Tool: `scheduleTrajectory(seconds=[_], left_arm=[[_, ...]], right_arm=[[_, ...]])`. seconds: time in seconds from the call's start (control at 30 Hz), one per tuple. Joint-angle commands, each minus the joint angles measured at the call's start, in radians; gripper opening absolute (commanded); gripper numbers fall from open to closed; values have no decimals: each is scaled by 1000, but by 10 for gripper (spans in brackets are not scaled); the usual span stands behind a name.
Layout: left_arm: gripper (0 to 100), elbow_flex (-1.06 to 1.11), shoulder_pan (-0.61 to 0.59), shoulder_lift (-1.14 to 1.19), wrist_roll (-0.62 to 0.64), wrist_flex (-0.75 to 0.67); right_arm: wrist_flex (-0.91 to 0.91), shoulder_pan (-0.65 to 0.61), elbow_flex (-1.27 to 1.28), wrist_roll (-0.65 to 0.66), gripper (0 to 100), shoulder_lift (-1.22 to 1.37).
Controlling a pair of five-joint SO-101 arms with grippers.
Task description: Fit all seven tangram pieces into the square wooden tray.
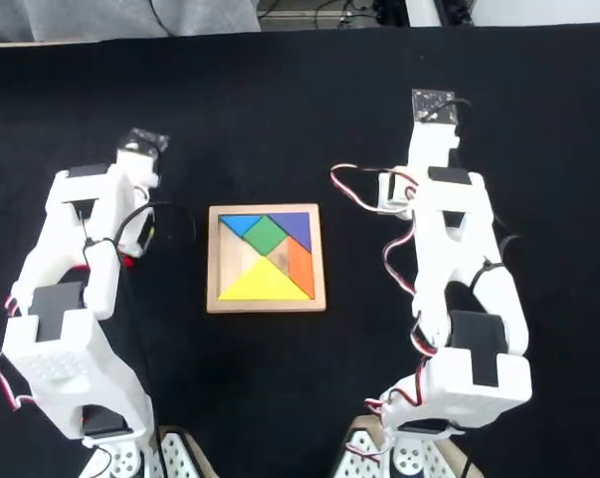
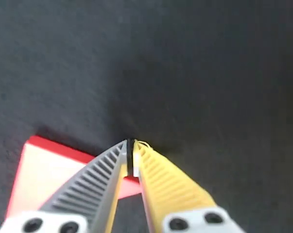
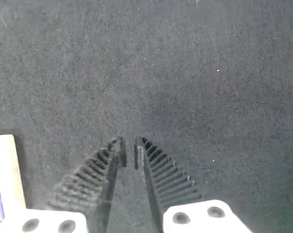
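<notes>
The left end effector (image 2: 131, 154) is pressing its two ribbed fingers, one grey (image 2: 95, 187) and one yellow (image 2: 168, 187), together at the tips with no gap, and they are holding nothing I can make out. Its tips are hovering over one edge of the red piece (image 2: 49, 174), a flat slab with a pale, glaring top face and bright red sides that is lying on the table (image 1: 280, 119). Whether the fingers are touching it I cannot tell. The right end effector (image 3: 129, 153) is keeping its dark ribbed fingers barely parted, with a thin slit between the tips. It is gripping nothing and pointing at bare cloth, with a pale wooden corner of the tray (image 3: 3, 165) just beside it. The table is wearing a black, felt-like cover. In the high view the square tray (image 1: 267, 306) is sitting between the two white arms, with its light wood rim framing the pieces. A blue triangle (image 1: 238, 224), a green square (image 1: 267, 236) turned on its corner and a purple triangle (image 1: 298, 227) are lying along the far side. An orange piece (image 1: 300, 267) is lying at the right and a large yellow triangle (image 1: 265, 283) along the near side. A triangular patch of bare wood is showing at the left of the tray. The red piece is lying outside the tray, well to its left, under the left arm.
</notes>
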Motion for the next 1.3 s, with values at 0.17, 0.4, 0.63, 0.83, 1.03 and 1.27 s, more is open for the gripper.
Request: scheduleTrajectory(seconds=[0.17, 0.4, 0.63, 0.83, 1.03, 1.27], left_arm=[[30, -4, -277, -29, -218, 157], [30, -2, -509, -57, -315, 198], [30, -41, -472, -216, -183, 284], [58, -35, -358, -462, -118, 258], [293, -10, -472, -420, -14, 130], [294, -24, -476, -180, -55, 72]], right_arm=[[-14, 3, -4, 8, 46, -53], [-14, 0, -4, 8, 46, -53], [-14, 0, -4, 8, 46, -53], [-14, 0, 2, 8, 46, -51], [-14, 0, 7, 9, 47, -51], [-14, -2, 7, 9, 47, -51]])
